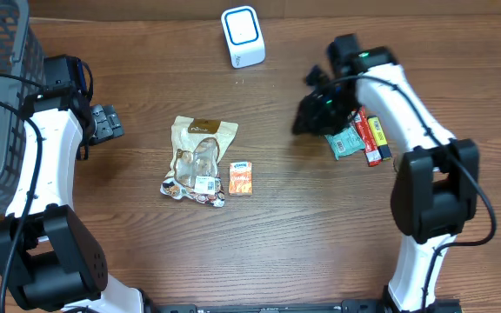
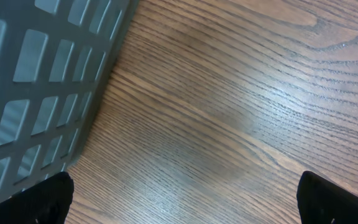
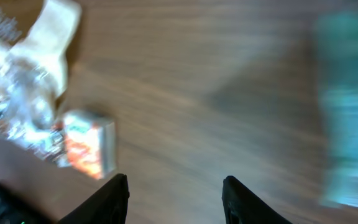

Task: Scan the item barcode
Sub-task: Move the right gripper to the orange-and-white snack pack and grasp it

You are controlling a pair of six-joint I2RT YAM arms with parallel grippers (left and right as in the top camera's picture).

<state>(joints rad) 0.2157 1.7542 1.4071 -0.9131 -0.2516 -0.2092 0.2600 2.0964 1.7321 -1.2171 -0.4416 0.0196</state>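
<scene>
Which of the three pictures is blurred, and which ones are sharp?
Right wrist view: motion-blurred, the small orange cardboard box and teal plastic packet are smeared. Left wrist view: sharp, the wood grain of the brown table is crisp. Overhead view: sharp except for the moving right arm.

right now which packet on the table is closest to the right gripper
The teal packet, right beside the right gripper; the orange packet and beige snack bag lie far off at mid-table.

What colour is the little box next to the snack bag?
The little box is orange; the overhead view shows it best.
</scene>
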